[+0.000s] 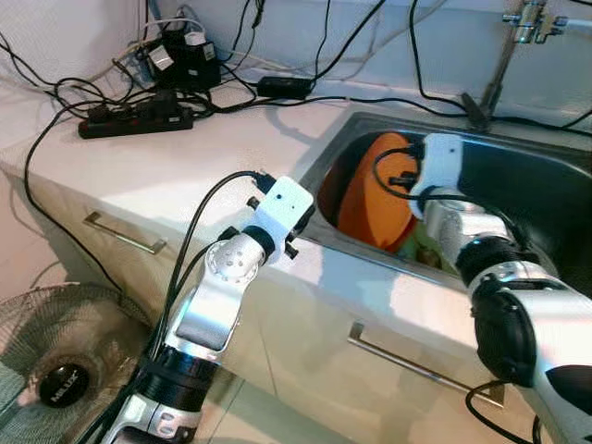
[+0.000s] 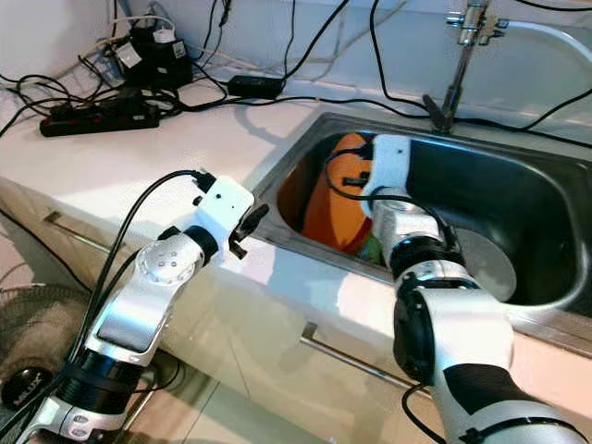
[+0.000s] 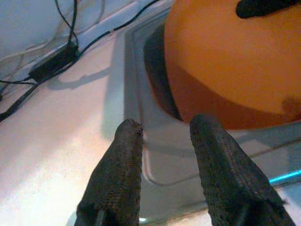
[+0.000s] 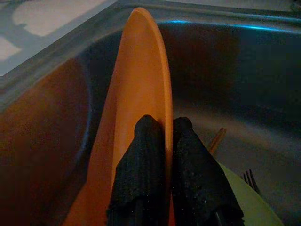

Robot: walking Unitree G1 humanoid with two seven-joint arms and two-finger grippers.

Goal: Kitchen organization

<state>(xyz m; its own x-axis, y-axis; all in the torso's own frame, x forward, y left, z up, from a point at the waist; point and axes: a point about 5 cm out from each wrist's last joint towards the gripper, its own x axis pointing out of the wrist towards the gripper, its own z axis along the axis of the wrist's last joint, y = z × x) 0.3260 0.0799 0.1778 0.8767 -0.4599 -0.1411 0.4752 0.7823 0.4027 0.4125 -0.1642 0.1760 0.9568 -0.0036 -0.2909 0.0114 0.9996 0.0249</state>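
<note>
From the head, the sink (image 1: 518,176) is cut into a white counter (image 1: 213,157). One orange plate (image 1: 370,199) stands on its edge against the sink's left wall, with other dishes to its right. The left gripper (image 1: 298,236) hangs over the sink's front corner.

The left wrist view shows its two fingers (image 3: 117,174) a little apart, holding nothing, near the sink's rim.

The right wrist view shows the right gripper (image 4: 165,141) pinching the plate's rim, one finger on each side. A fork (image 4: 250,179) and something pale green lie below.
</note>
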